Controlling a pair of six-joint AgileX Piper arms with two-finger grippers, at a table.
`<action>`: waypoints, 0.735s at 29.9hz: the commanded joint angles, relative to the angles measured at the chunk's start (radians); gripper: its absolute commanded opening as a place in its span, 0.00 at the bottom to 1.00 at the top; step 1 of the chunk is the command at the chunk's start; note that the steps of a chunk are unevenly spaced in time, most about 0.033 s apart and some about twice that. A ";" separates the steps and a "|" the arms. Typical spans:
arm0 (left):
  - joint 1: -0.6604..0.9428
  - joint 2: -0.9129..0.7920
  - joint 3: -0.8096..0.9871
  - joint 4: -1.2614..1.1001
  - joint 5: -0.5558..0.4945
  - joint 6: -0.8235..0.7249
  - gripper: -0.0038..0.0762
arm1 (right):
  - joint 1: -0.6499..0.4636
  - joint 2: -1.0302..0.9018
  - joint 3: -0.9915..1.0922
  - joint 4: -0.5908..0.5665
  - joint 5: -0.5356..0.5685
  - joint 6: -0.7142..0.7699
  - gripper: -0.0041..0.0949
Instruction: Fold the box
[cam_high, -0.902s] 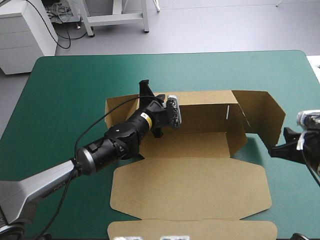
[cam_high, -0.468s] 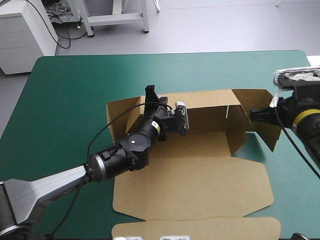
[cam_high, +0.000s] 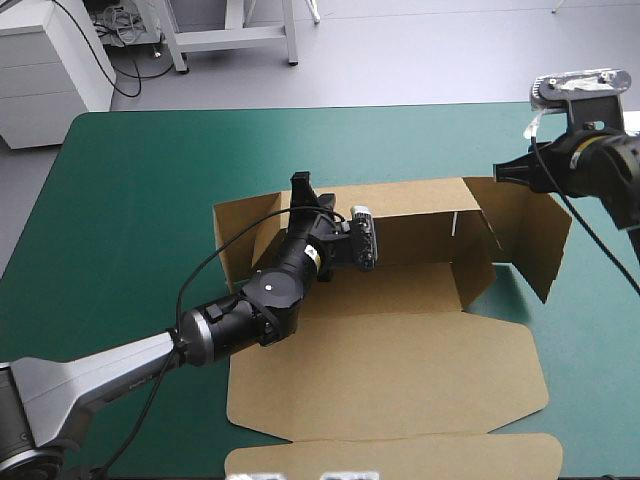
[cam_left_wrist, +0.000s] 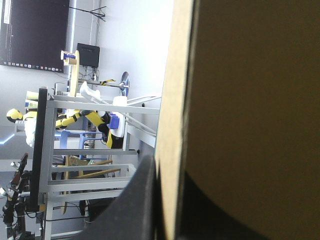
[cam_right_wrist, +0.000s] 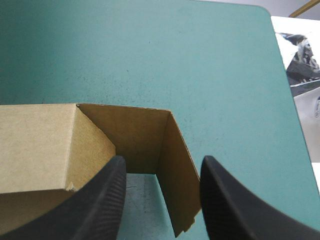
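"Brown cut-board box (cam_high: 400, 370) lies mid-way on the teal-green worktop (cam_high: 130, 200). Which step?"

"Wall-raising, apparently. Black fingers of the left gripper (cam_high: 303, 192) pinch the back wall (cam_high: 420, 205) upright; those of the right gripper (cam_right_wrist: 162, 167), spread, hover above the angled end flap (cam_high: 530, 230), likely next to swing inward."

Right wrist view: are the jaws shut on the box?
No: the right gripper has its jaws standing apart, with the box showing beyond them, not pinched.

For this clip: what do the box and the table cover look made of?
The box: brown board, matte, with creased fold lines and a pale cut edge; likely cardboard. The cover: teal-green, matte, finely speckled up close; fabric or rubbery mat, cannot tell which.
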 joint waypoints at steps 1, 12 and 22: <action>-0.015 -0.029 -0.015 -0.011 -0.036 -0.031 0.04 | -0.103 0.067 -0.072 0.124 -0.056 -0.134 0.47; -0.015 -0.029 -0.015 0.024 -0.064 -0.031 0.04 | -0.229 0.381 -0.251 0.325 -0.054 -0.369 0.47; -0.015 -0.029 -0.015 0.030 -0.064 -0.031 0.04 | -0.229 0.540 -0.360 0.338 0.020 -0.426 0.47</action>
